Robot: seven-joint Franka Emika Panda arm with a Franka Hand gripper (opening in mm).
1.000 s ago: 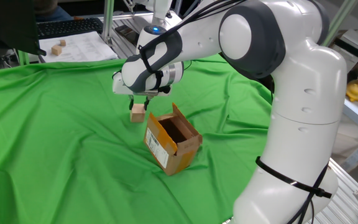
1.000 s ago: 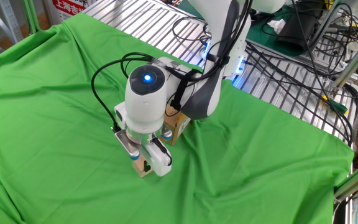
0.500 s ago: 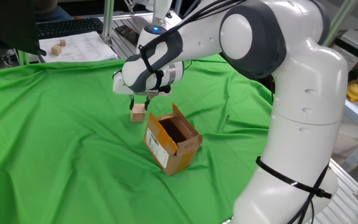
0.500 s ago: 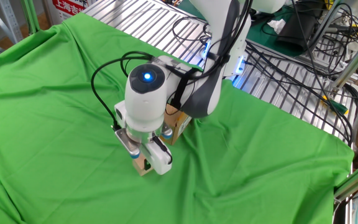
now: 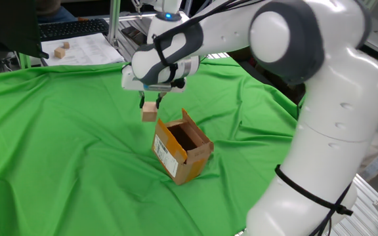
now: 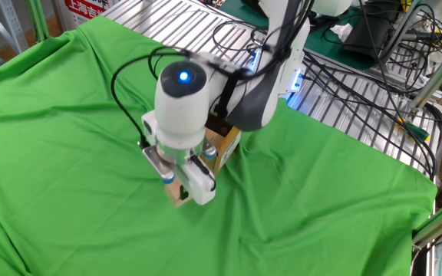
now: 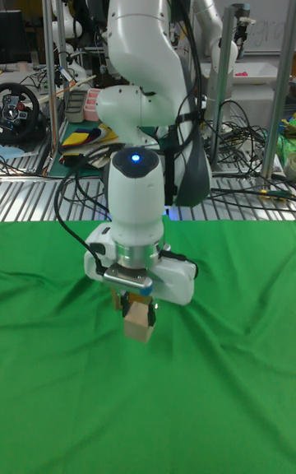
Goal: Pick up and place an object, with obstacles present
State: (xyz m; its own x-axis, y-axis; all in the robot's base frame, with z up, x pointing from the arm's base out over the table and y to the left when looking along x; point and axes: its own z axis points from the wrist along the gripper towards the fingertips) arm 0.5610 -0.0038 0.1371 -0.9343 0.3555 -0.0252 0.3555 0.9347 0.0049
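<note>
The object, a small pale tan wooden cube (image 5: 149, 112), hangs a little above the green cloth with my gripper (image 5: 150, 103) shut on it. In the tall fixed view the cube (image 7: 139, 322) shows below the wrist, and in the other fixed view the cube (image 6: 179, 195) is partly hidden by the fingers (image 6: 202, 185). The obstacle, a brown cardboard box (image 5: 182, 150) with raised flaps, a dark inside and a white label, lies just right of and below the cube. In the other fixed view the box (image 6: 224, 146) is mostly hidden behind the arm.
Green cloth (image 5: 58, 157) covers the table. Two small blocks (image 5: 60, 49) lie on white paper beside a keyboard (image 5: 71, 27) at the back left. The robot's white base (image 5: 320, 151) fills the right side. A metal grille with cables (image 6: 359, 84) borders the cloth.
My gripper has risen with the cube, lifting it off the cloth and slightly toward the back. The cardboard box has not moved.
</note>
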